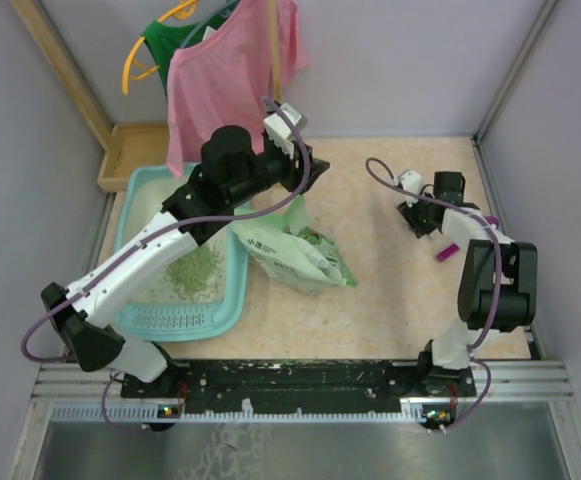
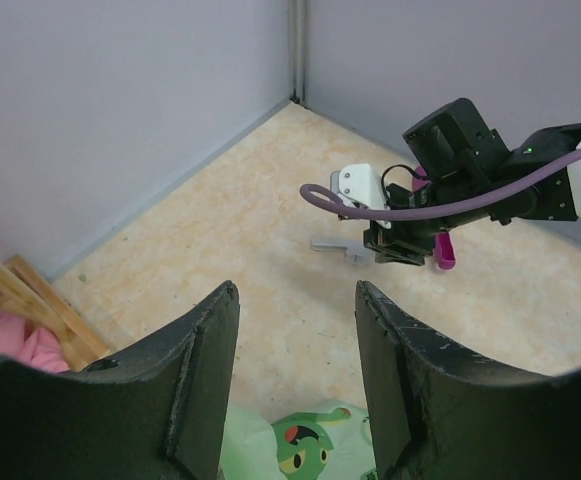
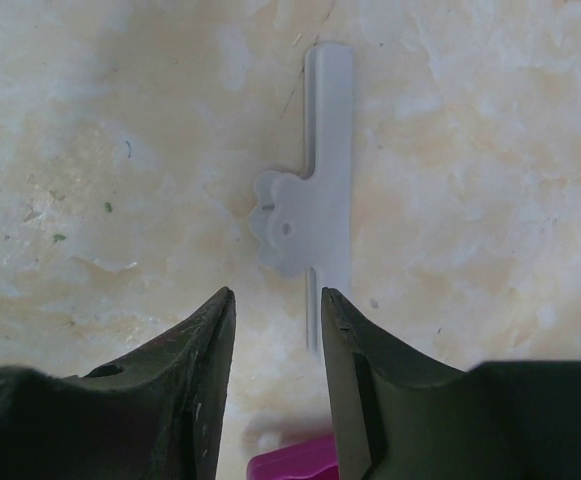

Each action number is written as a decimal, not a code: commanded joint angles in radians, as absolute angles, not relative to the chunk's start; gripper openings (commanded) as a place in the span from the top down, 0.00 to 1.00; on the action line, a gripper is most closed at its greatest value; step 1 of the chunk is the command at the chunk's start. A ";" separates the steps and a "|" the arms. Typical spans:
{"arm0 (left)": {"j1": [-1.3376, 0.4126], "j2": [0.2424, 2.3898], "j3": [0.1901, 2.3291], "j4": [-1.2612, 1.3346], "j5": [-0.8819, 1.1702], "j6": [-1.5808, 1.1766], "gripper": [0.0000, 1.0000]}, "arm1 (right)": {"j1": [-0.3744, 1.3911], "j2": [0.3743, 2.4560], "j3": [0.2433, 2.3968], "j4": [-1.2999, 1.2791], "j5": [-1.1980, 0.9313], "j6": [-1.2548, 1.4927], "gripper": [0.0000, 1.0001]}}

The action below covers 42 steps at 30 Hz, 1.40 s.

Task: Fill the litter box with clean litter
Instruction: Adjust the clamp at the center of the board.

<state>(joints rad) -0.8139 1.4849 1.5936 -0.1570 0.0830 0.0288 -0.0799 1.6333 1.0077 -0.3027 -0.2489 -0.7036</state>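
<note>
Left arm (image 1: 160,240) reaches over the pale green bag (image 1: 295,252), jaws apart and empty. Right arm (image 1: 490,270) hovers over a white clip (image 3: 310,215) on the table (image 3: 490,200), jaws open too. The litter box (image 1: 185,322) sits far left, with clean litter (image 1: 192,270) inside.

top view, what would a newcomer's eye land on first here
The teal litter box at left, a heap of green litter in it, with the left arm stretched above it. Next, the pale green bag lying mid-table and a pink shirt hanging at the back.
</note>
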 commanded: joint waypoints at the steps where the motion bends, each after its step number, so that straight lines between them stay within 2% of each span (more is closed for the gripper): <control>1: -0.818 1.442 1.585 -0.144 0.049 0.047 0.44 | -0.065 1.672 1.015 -0.188 -0.208 -0.702 0.58; 10: -0.818 1.428 1.562 -0.141 0.024 0.052 0.44 | -0.063 1.773 1.077 -0.181 -0.183 -0.734 0.55; 13: -0.819 1.429 1.562 -0.140 0.015 0.055 0.44 | -0.062 1.796 1.102 -0.188 -0.188 -0.725 0.65; 20: -0.819 1.437 1.548 -0.137 0.023 0.090 0.40 | -0.061 1.777 1.148 -0.257 -0.244 -0.671 1.00; 23: -0.818 1.443 1.538 -0.131 0.025 0.111 0.40 | -0.074 1.748 1.172 -0.317 -0.303 -0.614 1.00; 28: -0.819 1.452 1.523 -0.111 0.035 0.111 0.33 | -0.153 1.706 1.256 -0.465 -0.534 -0.480 1.00; 35: -0.818 1.474 1.501 -0.069 0.143 0.060 0.23 | -0.301 1.622 1.431 -0.750 -0.963 -0.355 1.00; 37: -0.816 1.480 1.485 -0.047 0.163 0.048 0.21 | -0.340 1.606 1.496 -0.897 -1.115 -0.424 1.00; 39: -0.815 1.471 1.447 0.001 0.183 0.042 0.19 | -0.370 1.619 1.582 -1.155 -1.259 -0.620 1.00; 41: -0.803 1.445 1.396 0.092 0.208 0.009 0.16 | -0.382 1.644 1.677 -1.468 -1.334 -0.851 1.00; 42: -0.787 1.431 1.369 0.135 0.248 -0.011 0.13 | -0.383 1.640 1.677 -1.497 -1.348 -0.837 1.00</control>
